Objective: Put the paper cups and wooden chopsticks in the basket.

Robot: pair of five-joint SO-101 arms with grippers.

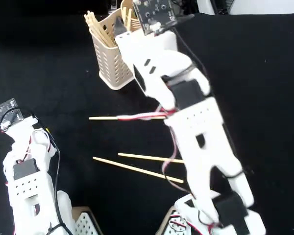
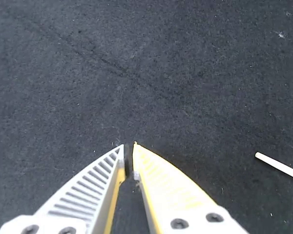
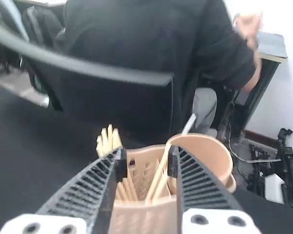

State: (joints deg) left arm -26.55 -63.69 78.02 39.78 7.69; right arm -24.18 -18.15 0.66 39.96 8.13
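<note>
Matt black felt-like cloth [image 1: 49,68], slotted beige plastic basket [image 1: 110,68], bare pale wooden chopsticks [image 1: 137,169], smooth paper cup [image 3: 205,153].

surface: black cloth table [image 1: 264,73] | behind it: grey curved chair rail [image 3: 88,68] | floor: cables [image 3: 251,157]

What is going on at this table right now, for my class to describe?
The right gripper hangs open over the beige basket, which holds several wooden chopsticks; a paper cup sits in or just behind it. Three loose chopsticks lie on the black table. The left gripper is shut and empty, low over the table.
</note>
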